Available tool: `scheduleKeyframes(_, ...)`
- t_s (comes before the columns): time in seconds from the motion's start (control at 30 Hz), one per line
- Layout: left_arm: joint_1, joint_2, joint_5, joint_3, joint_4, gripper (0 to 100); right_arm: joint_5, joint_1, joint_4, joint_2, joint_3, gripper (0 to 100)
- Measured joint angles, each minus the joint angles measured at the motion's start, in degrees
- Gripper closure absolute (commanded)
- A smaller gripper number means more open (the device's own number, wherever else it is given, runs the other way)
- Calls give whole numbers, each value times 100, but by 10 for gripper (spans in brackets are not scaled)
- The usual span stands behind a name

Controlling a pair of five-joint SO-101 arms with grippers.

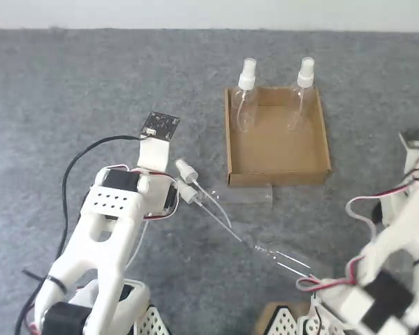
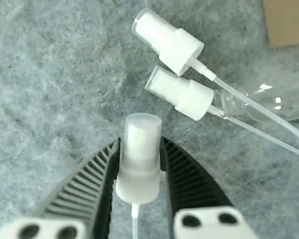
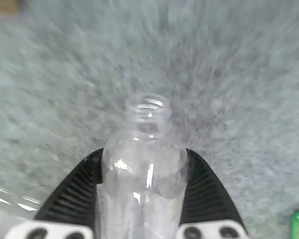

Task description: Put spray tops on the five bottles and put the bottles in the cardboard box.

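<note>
Spray top (image 2: 138, 164) in left hand (image 2: 138, 145), uncapped bottle (image 3: 143, 172) in right hand (image 3: 144, 155)

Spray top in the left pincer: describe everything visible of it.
The spray top looks like white plastic: a frosted, translucent cap over the head, a wider collar below, and a thin dip tube running from its base back toward the wrist. The left pincer is shut on it, black ridged fingers pressing either side of the collar. Its cap end points away from the wrist, over the grey carpet. Two loose spray tops lie beyond, apart from it.
</note>
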Motion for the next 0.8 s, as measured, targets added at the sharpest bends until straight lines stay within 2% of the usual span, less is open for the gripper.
scheduleKeyframes(0.2, -290, -888, 0, -651, 527, 965, -897, -1301, 396, -1890, -18, 993)
scheduleKeyframes(0.33, -624, -1468, 0, -1626, 1055, 967, -1609, -2743, 695, -3051, -18, 993)
scheduleKeyframes(0.5, -826, -2066, 352, -2884, 1398, 967, -2523, -4589, 738, -3490, -18, 993)
scheduleKeyframes(0.67, -809, -2470, 809, -3226, 1116, 967, -2734, -6444, -26, -3516, 369, 993)
scheduleKeyframes(0.8, -800, -2576, 1099, -3270, 633, 967, -2813, -7455, -1116, -3516, 1196, 993)
